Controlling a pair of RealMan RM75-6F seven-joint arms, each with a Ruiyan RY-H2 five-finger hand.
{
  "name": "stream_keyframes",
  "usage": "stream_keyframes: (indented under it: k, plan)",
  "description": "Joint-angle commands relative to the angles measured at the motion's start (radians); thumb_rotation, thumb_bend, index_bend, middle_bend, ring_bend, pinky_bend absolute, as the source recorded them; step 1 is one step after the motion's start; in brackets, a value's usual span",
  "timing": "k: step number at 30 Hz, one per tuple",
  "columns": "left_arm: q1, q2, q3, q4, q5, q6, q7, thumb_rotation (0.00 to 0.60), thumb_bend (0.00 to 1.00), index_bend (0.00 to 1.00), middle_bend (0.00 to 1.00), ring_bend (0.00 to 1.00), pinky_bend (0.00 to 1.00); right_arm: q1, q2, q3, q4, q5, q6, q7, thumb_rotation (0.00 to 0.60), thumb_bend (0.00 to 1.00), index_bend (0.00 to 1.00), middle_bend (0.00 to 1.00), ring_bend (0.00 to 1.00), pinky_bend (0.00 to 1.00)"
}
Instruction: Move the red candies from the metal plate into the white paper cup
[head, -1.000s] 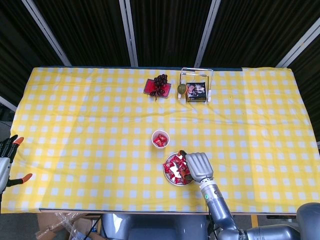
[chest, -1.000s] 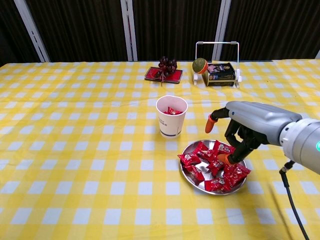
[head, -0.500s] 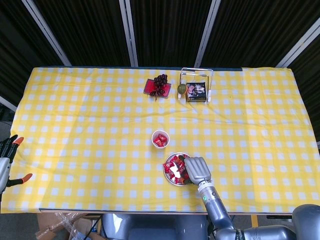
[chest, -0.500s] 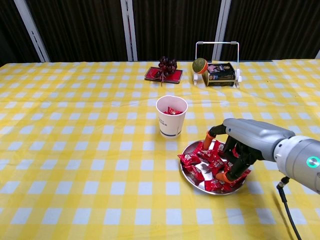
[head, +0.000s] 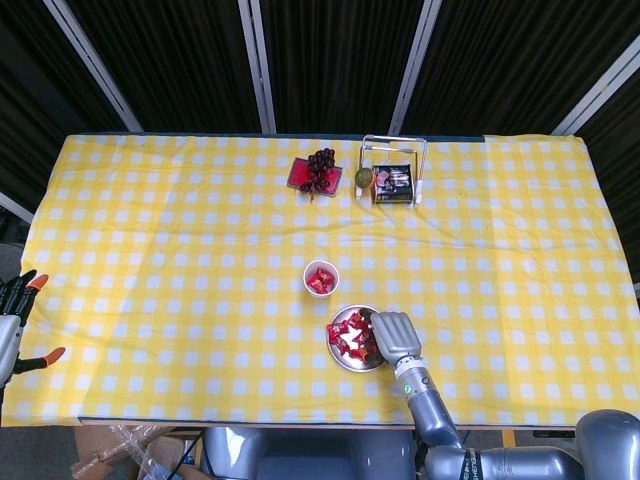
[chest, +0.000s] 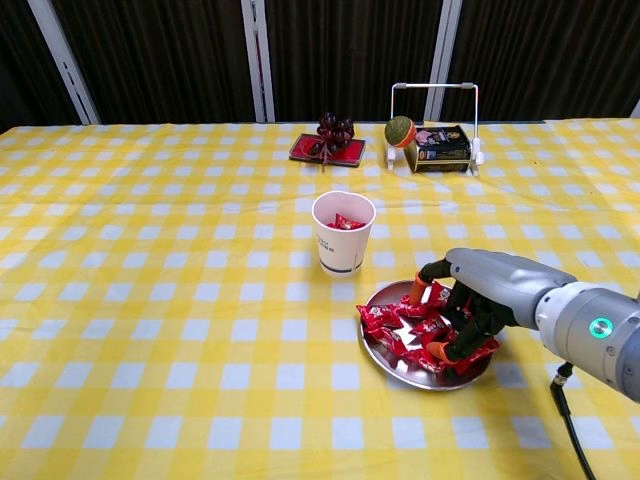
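Right hand down over the right side of the metal plate, fingers curled among the red candies; whether a candy is actually pinched cannot be told (wrappers hide the fingertips). Candies heaped in the plate, near the table's front edge. White paper cup upright just behind and left of the plate, apart from it, red candy already inside. Left hand off the table's left edge, fingers spread, holding nothing. At the far side: dark berries on a red tray and a wire-handled rack with a dark packet. Yellow checked cloth over the table.
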Motion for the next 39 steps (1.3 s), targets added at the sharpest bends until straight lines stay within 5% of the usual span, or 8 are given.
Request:
stream_keyframes:
  k: [1, 7, 24, 39]
  plan:
    - [0.000, 0.000, 0.000, 0.000, -0.001, 0.000, 0.000, 0.600, 0.01, 0.00, 0.00, 0.00, 0.00, -0.001, -0.001, 0.001, 0.005, 0.000, -0.007, 0.005, 0.600, 0.30, 0.46, 0.83, 0.95, 0.98]
    - [0.000, 0.000, -0.001, -0.002, -0.003, -0.001, 0.002, 0.600, 0.01, 0.00, 0.00, 0.00, 0.00, -0.006, 0.002, 0.008, 0.000, -0.015, -0.019, 0.028, 0.600, 0.42, 0.63, 0.83, 0.95, 0.98]
    - [0.001, -0.001, -0.002, -0.001, 0.001, 0.003, 0.001, 0.600, 0.01, 0.00, 0.00, 0.00, 0.00, -0.012, 0.040, 0.037, -0.061, -0.083, -0.003, 0.060, 0.600, 0.47, 0.63, 0.83, 0.95, 0.98]
    - [-0.003, 0.004, -0.004, -0.004, -0.009, -0.012, -0.012, 0.600, 0.01, 0.00, 0.00, 0.00, 0.00, 0.064, 0.114, 0.164, -0.192, -0.037, 0.024, -0.013, 0.600, 0.47, 0.63, 0.83, 0.95, 0.98]
